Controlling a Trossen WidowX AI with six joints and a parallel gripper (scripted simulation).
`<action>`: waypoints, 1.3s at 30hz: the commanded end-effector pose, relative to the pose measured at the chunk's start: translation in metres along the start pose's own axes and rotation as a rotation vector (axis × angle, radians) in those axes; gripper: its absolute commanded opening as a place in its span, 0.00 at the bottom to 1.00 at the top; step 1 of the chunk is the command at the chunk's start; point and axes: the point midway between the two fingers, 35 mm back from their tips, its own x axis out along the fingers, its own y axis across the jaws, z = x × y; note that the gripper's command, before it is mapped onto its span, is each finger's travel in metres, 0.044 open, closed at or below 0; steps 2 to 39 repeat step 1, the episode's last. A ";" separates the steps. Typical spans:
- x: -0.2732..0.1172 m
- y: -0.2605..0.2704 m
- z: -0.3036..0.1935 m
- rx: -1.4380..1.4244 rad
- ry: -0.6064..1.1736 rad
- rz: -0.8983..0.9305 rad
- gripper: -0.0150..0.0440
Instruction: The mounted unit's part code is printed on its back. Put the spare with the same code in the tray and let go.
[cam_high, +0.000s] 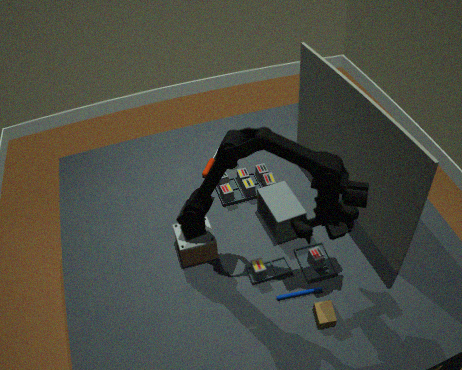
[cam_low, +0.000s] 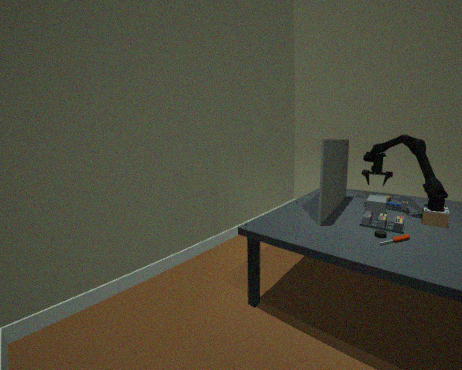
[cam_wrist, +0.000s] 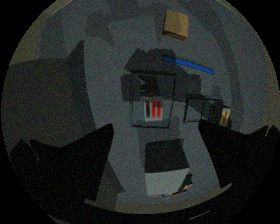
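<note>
In the top view, the spare (cam_high: 316, 253) (cam_wrist: 153, 109) is a small dark block with a pale, striped label on top. It sits inside the black-rimmed tray (cam_high: 300, 265) (cam_wrist: 131, 100), below the gripper (cam_high: 320, 237) (cam_low: 376, 184) (cam_wrist: 158, 126) and apart from it. The arm (cam_high: 292, 149) (cam_low: 403, 138) arches high from its base, then drops toward the jaws. Near them stands a smooth grey box (cam_high: 281, 201) (cam_wrist: 166, 181); beyond the jaws from the base rises a flat, matte panel (cam_high: 367, 145) (cam_low: 334, 180).

In the exterior view, the jaws are spread, tapered fingers pointing down above the dark tabletop (cam_low: 300, 230), with nothing between them. The spare cannot be made out here.

In the wrist view, the label shows one black and two red bars on white, upright and between the spread fingertips in the picture. Farther from the jaws lie a slim blue rod (cam_high: 299, 294) (cam_wrist: 189, 65) and a tan, boxy block (cam_high: 325, 314) (cam_wrist: 175, 25); off to one side, a yellow-and-red-labelled block (cam_high: 258, 266) (cam_wrist: 225, 116) sits in a smaller frame.
</note>
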 end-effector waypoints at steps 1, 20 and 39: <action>0.000 0.000 0.000 0.000 0.000 0.000 1.00; 0.000 0.000 0.000 0.000 0.000 0.000 1.00; 0.000 0.000 0.000 0.000 0.000 0.000 1.00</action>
